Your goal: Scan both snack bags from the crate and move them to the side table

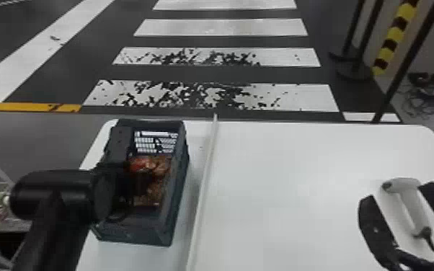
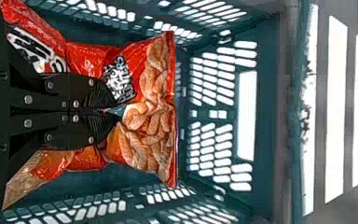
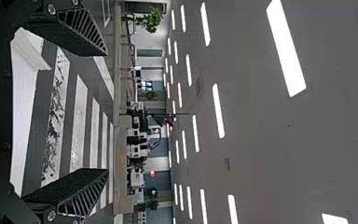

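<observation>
Inside the crate (image 1: 133, 229), the left tool (image 2: 109, 112) is pinching a snack bag (image 2: 149, 135), probably gathering its loose film for secure lifting; the right tool (image 3: 105, 112) is hanging spread near the scanner (image 1: 412, 209).

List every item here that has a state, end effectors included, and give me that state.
Crate: upright, open-topped, on the white table.
Snack bag: in the crate, pinched.
Left end effector: shut on the snack bag.
Right end effector: open, holding nothing.
Scanner: ungripped, seen between the right end effector's fingers.
</observation>
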Controlling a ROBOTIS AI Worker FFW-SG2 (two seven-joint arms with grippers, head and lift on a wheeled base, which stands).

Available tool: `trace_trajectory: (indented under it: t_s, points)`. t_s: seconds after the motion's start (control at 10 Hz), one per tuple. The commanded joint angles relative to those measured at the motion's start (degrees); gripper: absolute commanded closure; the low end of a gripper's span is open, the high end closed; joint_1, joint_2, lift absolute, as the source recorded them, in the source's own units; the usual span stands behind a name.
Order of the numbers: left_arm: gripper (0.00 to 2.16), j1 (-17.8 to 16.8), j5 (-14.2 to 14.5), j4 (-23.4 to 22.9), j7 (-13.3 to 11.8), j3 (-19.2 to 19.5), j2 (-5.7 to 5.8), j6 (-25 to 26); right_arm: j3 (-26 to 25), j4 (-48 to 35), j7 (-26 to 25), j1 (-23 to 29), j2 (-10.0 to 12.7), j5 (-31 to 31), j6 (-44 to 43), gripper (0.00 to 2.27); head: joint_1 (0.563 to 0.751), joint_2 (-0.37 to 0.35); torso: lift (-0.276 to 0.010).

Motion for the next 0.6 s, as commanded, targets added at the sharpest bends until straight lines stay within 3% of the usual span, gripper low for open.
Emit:
trace_trajectory:
  t_s: [0.0,0.5]
  points:
    - [1.7,2.25,0.09,-5.89,0.92,0.39,0.17,-0.08,0.0,-0.21,0.01,0.43,0.01,0.0,-0.59,0.11,0.695,0.082,-0.095]
    - [1.73,6.56,0.88,-14.59,2.41,1.89,0.17,-0.26,0.0,-0.65,0.01,1.31,0.1,0.18,-1.46,0.11,0.695,0.085,-0.095]
